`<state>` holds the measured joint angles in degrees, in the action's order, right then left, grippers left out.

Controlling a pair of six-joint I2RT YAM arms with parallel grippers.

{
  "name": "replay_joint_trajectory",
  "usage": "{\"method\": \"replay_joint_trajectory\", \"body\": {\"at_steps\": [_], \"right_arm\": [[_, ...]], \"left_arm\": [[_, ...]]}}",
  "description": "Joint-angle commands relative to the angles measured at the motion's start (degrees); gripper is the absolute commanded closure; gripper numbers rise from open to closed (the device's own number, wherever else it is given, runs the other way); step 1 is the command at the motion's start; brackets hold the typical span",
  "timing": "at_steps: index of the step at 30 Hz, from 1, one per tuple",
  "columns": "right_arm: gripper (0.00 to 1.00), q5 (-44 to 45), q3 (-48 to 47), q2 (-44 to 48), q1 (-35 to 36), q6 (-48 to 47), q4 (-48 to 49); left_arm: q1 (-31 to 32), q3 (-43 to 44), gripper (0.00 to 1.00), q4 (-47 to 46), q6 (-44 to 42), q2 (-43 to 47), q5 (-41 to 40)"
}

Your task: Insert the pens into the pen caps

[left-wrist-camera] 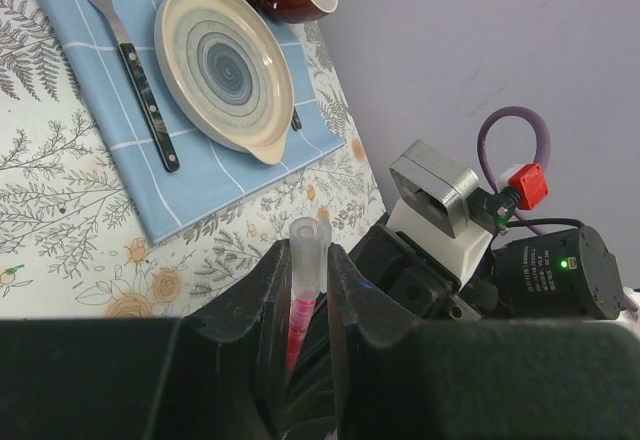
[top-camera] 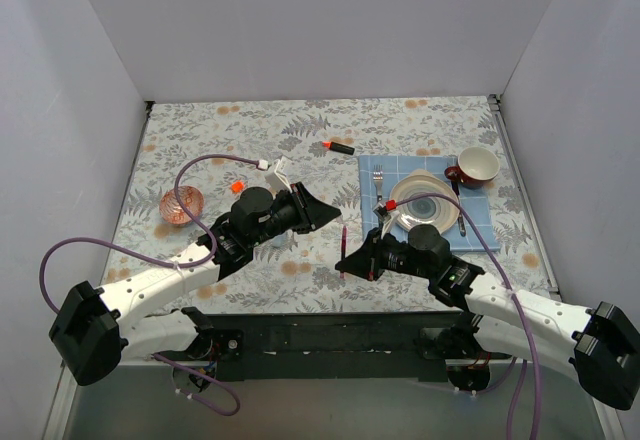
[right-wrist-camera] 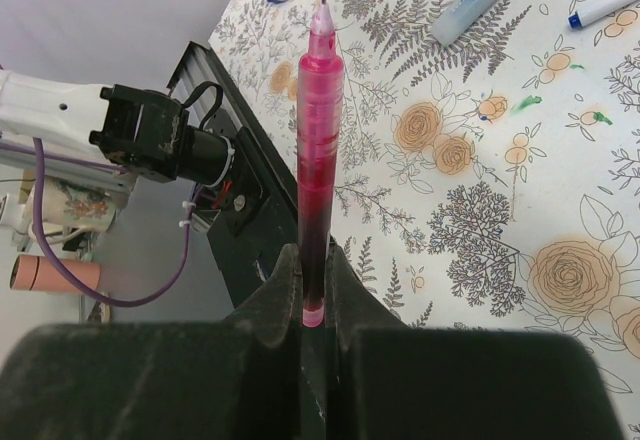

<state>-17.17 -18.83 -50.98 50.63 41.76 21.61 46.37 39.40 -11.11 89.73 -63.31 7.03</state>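
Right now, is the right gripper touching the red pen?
Touching. In the right wrist view, the right gripper has both fingers pressed against the lower end of the red pen, with no gap on either side.

The pen (right-wrist-camera: 320,160) is translucent red, the tablecloth (top-camera: 300,130) grey fern-and-rose print, the napkin (top-camera: 370,166) blue check.

Overhead camera, above and behind the arm bases (top-camera: 215,345), faces 12 o'clock over the table (top-camera: 300,130). Left wrist camera looks close past the left hand (left-wrist-camera: 308,260) toward 3 o'clock, sharing the plate (left-wrist-camera: 225,65) with it. Right wrist camera looks past the right hand (right-wrist-camera: 312,260) toward 9 o'clock.
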Motion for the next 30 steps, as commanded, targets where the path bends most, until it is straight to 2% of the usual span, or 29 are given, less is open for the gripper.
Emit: {"method": "replay_joint_trajectory", "body": {"at_steps": [1, 30], "right_arm": [[0.99, -1.4, -0.2, -0.3, -0.1, -0.9, 3.4], [0.99, -2.3, -1.5, -1.6, 0.5, -1.4, 4.1]], "left_arm": [[0.3, 1.6, 1.0, 0.0, -1.2, 1.7, 1.1], [0.3, 1.9, 1.0, -0.1, -1.2, -1.4, 3.3]]}}
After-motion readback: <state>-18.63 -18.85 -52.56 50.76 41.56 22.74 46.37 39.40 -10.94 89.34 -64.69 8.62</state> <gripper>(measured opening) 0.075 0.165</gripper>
